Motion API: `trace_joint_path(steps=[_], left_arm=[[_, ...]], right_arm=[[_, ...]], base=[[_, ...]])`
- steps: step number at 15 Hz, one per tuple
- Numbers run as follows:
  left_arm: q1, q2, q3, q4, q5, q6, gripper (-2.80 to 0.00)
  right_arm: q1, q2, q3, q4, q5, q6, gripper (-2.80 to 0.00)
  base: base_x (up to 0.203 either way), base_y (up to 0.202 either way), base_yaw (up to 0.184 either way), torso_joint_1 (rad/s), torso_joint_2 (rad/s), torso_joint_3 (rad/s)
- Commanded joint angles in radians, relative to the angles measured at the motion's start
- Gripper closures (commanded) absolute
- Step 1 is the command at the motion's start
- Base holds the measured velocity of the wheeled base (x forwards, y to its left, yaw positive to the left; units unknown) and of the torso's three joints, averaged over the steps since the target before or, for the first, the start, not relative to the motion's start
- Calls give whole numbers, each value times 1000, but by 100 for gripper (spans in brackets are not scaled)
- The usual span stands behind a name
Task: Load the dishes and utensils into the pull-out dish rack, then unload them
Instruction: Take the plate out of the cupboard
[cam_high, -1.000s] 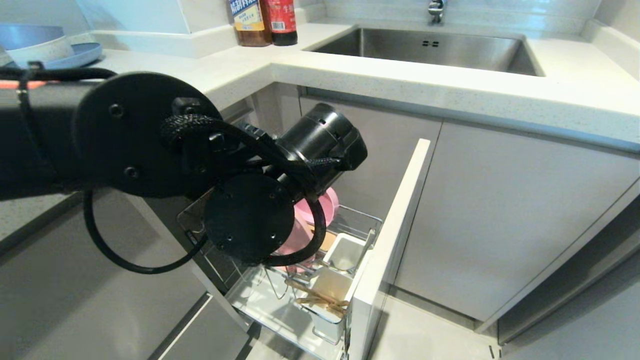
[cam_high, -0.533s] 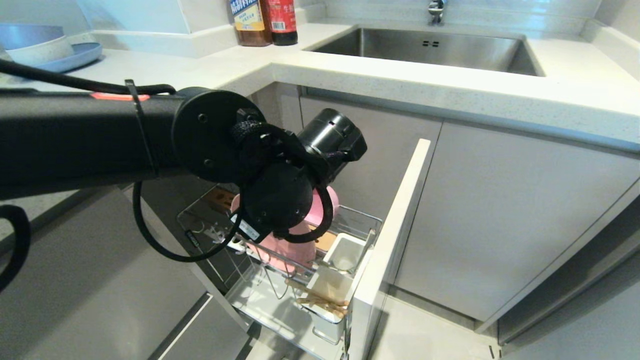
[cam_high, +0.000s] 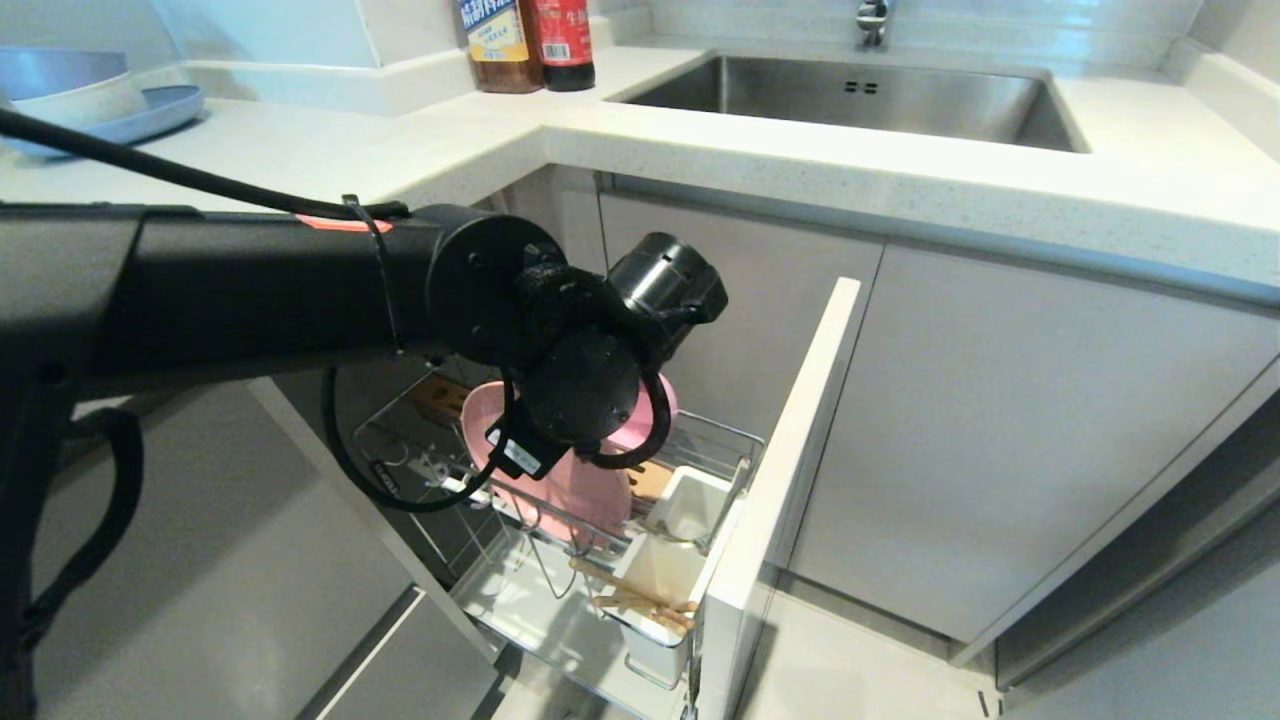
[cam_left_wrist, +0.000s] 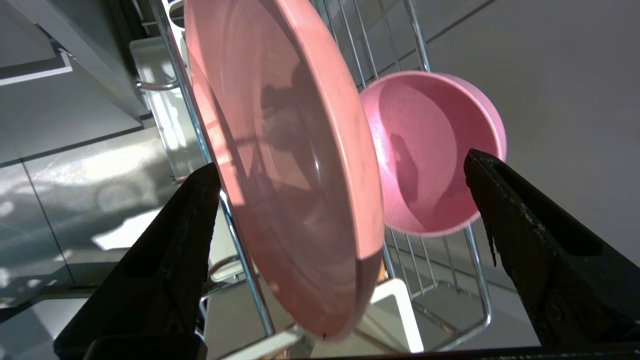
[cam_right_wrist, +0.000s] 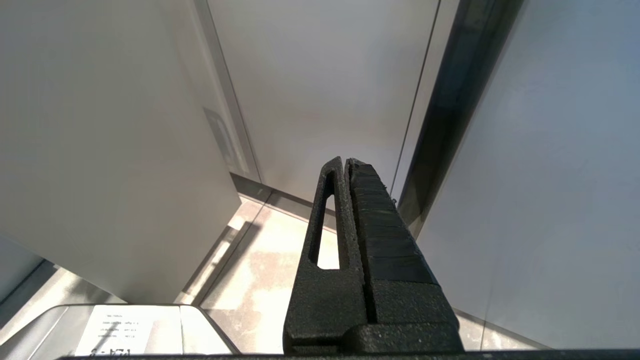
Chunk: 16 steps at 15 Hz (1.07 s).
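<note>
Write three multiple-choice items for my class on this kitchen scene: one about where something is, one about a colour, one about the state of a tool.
1. Where do the wooden chopsticks lie?
A. In the sink
B. Across a white utensil cup at the front of the pull-out dish rack
C. On the countertop

2. What colour are the plate and the bowl standing in the rack?
A. Blue
B. White
C. Pink

3. How is the left tool?
A. Open, its fingers on either side of the plate and bowl
B. Shut on the plate
C. Shut on the chopsticks

Answers:
1 B: the head view shows the sticks resting on the cup near the cabinet-front panel.
2 C: both show pink in the left wrist view.
3 A: the left wrist view shows the fingers wide apart and clear of the dishes.
</note>
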Motion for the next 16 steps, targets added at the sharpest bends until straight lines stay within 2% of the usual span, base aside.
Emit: trace_joint_path(steps=[1,3,4,5,16], left_arm=[[4,15,-1,4,5,-9,-280],[11,26,-1,2,3,-9,-280],[13,28,-1,2,0,-9,-162],[13,27,-1,2,-2,-9,0],[10,14,-25,2,4,-21,0]], right_arm=[[-1,0,2,0,0,0,0],[1,0,2,0,0,0,0],[-1,0,2,0,0,0,0],[1,0,2,0,0,0,0],[1,0,2,0,0,0,0]], base=[[0,0,0,0,0,0],[0,0,0,0,0,0],[0,0,0,0,0,0],[0,0,0,0,0,0],[0,0,0,0,0,0]])
